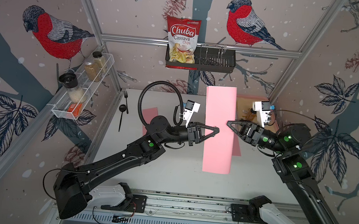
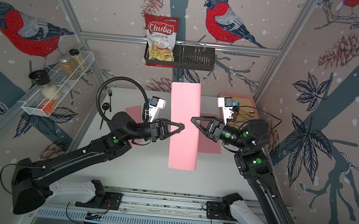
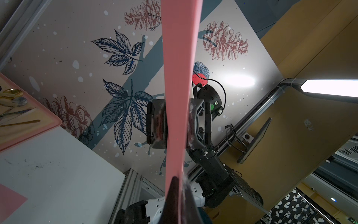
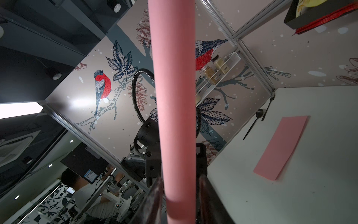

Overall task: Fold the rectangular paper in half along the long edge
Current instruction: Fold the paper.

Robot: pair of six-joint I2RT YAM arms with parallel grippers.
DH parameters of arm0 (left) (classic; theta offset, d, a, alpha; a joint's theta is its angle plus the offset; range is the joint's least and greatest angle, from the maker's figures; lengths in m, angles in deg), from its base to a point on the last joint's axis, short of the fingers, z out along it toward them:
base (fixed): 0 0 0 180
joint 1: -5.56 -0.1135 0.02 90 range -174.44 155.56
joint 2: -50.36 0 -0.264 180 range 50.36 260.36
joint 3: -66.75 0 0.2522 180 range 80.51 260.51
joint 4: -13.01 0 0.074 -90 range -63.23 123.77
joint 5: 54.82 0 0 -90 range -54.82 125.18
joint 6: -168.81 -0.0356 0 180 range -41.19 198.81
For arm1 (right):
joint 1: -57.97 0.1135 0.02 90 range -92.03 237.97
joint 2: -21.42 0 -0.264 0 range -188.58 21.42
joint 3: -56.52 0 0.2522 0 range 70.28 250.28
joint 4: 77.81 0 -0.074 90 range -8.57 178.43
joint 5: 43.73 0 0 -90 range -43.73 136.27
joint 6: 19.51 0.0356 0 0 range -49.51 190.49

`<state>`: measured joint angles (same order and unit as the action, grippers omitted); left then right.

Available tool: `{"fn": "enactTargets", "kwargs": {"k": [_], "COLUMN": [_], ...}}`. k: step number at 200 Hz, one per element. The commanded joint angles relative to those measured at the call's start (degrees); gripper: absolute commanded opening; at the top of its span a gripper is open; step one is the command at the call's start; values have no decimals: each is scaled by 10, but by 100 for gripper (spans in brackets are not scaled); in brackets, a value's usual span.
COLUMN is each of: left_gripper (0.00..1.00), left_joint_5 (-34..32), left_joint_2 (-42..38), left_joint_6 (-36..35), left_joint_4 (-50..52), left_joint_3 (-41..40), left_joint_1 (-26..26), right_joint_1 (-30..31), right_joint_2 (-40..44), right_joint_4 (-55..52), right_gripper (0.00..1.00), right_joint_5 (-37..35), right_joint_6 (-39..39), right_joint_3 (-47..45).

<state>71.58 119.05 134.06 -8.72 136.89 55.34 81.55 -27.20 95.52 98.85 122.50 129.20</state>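
Note:
The pink rectangular paper point(image 1: 217, 143) point(image 2: 183, 144) hangs upright in the air over the table, bent over on itself into a long loop. My left gripper point(image 1: 217, 130) point(image 2: 182, 127) is shut on its two free long edges, seen pinched in the left wrist view point(image 3: 179, 181). My right gripper point(image 1: 229, 123) point(image 2: 193, 119) reaches in from the other side. Its fingers point(image 4: 155, 194) stand open on either side of the paper's rounded bend point(image 4: 174, 97), close to it. The bend is round, not creased flat.
A pink sheet point(image 1: 149, 116) point(image 4: 280, 147) lies on the white table under my left arm, another point(image 1: 237, 146) beneath the right. A black fork point(image 1: 126, 100) and spoon point(image 1: 123, 111) lie at the back left. A tray point(image 2: 247, 101) with cutlery sits at the back right.

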Motion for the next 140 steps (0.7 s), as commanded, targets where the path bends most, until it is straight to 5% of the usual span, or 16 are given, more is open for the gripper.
{"fn": "enactTargets", "kwargs": {"k": [1,44,140], "left_gripper": [1,20,20], "left_joint_5": [9,8,5], "left_joint_2": [0,4,0], "left_joint_6": [-2,-1,-5], "left_joint_4": [-39,-38,-33], "left_joint_3": [4,5,5], "left_joint_1": [2,2,2], "right_joint_1": [0,0,3], "right_joint_2": [2,2,-1], "right_joint_4": [35,-1,-52], "right_gripper": [29,24,22], "right_joint_5": [12,4,-13], "right_joint_6": [15,-9,-43], "right_joint_3": [-1,6,15]}}
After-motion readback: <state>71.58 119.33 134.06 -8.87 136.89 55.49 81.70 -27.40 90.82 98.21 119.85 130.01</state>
